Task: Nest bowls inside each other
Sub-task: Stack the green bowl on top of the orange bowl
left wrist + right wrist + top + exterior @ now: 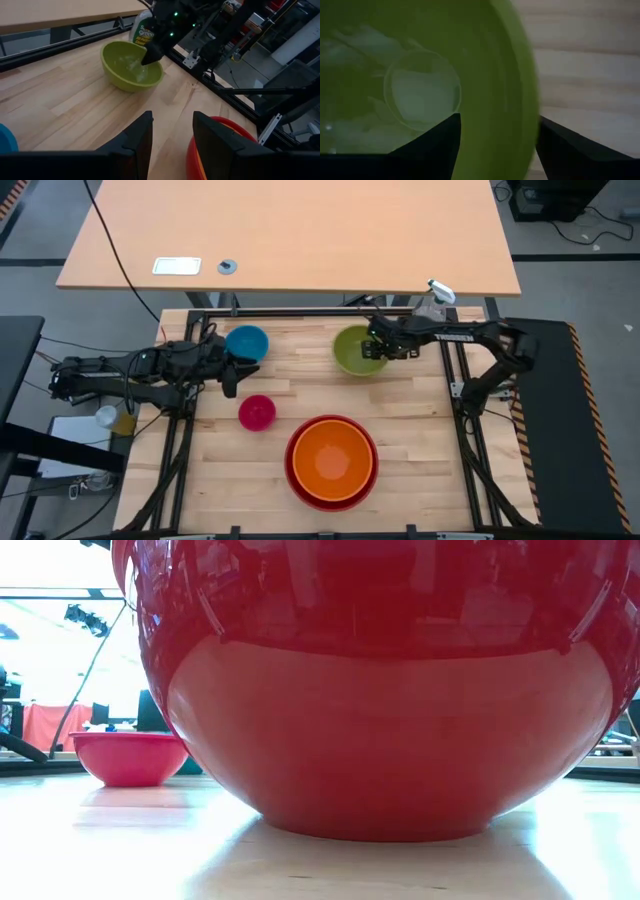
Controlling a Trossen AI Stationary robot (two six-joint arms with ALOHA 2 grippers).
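Note:
A green bowl (352, 350) stands on its base near the far edge of the table, a little right of the middle. My right gripper (497, 135) is open and points down over the bowl's right rim (527, 100): one finger is inside the bowl, the other outside. I see no touch. An orange bowl (332, 460) sits inside a red bowl (370, 690) near the front edge. A small pink bowl (257, 412) and a blue bowl (246, 342) stand at the left. My left gripper (232, 378) waits open beside the blue bowl, with nothing between its fingers (137, 140).
A bottle with a green label (141, 29) stands just past the green bowl, by the table's far right corner. A wooden desk (290, 230) lies beyond the far edge. Bare wood (300, 385) shows between the bowls.

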